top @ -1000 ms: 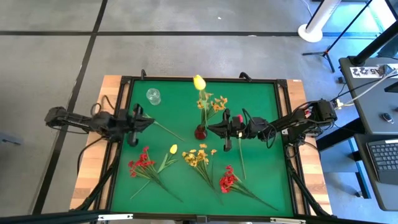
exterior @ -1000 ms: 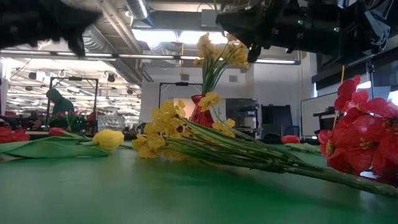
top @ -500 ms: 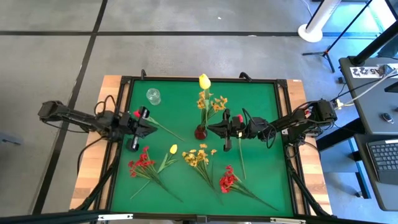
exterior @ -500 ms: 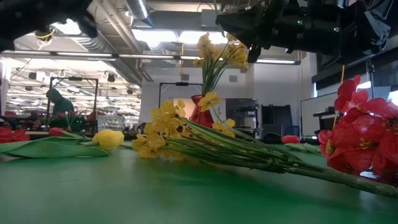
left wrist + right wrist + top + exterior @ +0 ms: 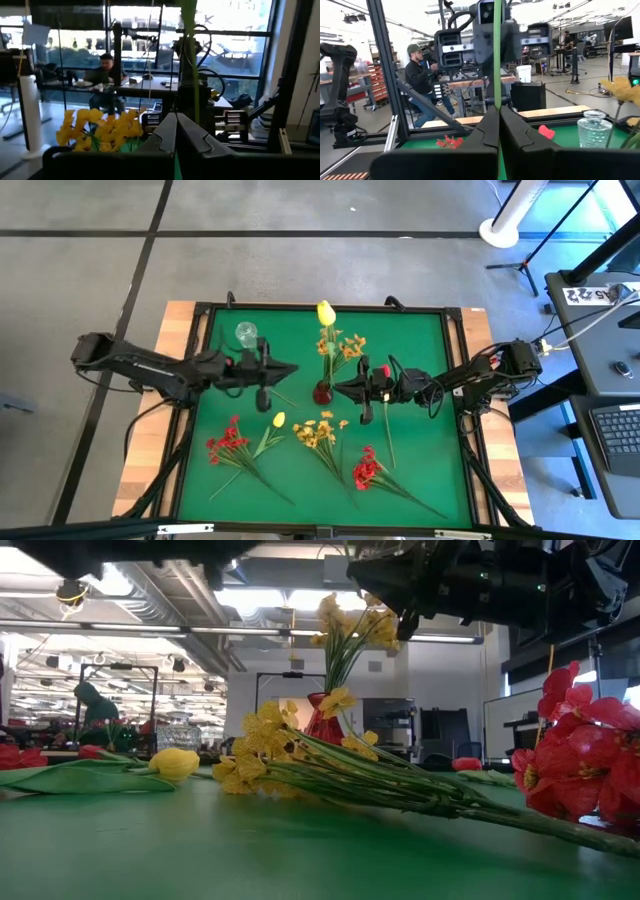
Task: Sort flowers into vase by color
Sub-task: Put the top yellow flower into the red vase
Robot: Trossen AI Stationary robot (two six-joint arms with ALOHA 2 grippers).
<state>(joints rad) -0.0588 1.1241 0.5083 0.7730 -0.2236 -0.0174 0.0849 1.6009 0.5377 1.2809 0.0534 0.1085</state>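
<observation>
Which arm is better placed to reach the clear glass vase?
Left. The left gripper, shut and empty, hangs close beside the clear vase; the right gripper, shut on a green stem, sits farther off by the red vase.

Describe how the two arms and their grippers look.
Both arms are slim, dark and jointed, with black cables looping along them. The left gripper and right gripper end in two dark flat fingers with angular tips. Each has a red tulip lying on the table below it.
</observation>
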